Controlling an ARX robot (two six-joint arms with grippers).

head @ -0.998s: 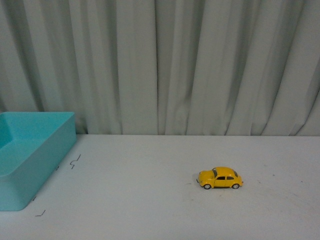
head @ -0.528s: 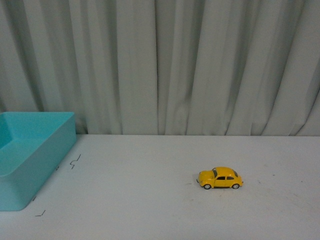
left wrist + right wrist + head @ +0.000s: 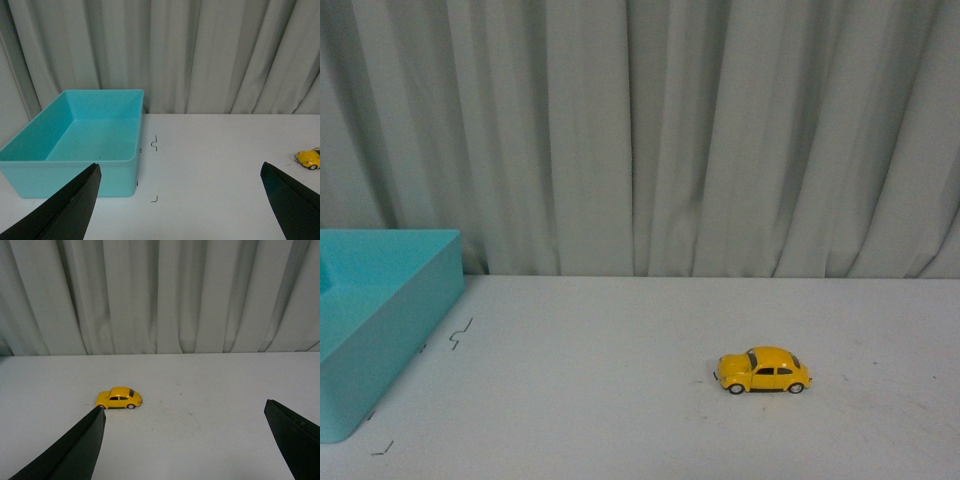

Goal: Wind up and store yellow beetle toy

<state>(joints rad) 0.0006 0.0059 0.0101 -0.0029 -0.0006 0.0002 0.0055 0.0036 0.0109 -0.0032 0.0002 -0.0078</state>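
The yellow beetle toy (image 3: 764,371) stands on its wheels on the white table, right of centre in the front view, nose pointing left. It also shows in the right wrist view as the yellow beetle toy (image 3: 119,398), just beyond the tip of one black finger, and at the picture's edge in the left wrist view as the yellow beetle toy (image 3: 309,158). My right gripper (image 3: 184,446) is open and empty, short of the car. My left gripper (image 3: 180,202) is open and empty, with a turquoise bin (image 3: 75,162) ahead of it. Neither arm appears in the front view.
The turquoise bin (image 3: 380,330) sits at the table's left side and looks empty inside. Small dark bent marks (image 3: 460,334) lie on the table beside it. A grey pleated curtain (image 3: 640,130) closes off the back of the white table (image 3: 600,400).
The front view has shifted slightly: the bin now sits further left and lower, the car a little lower and right. The car itself does not appear to have moved on the table.
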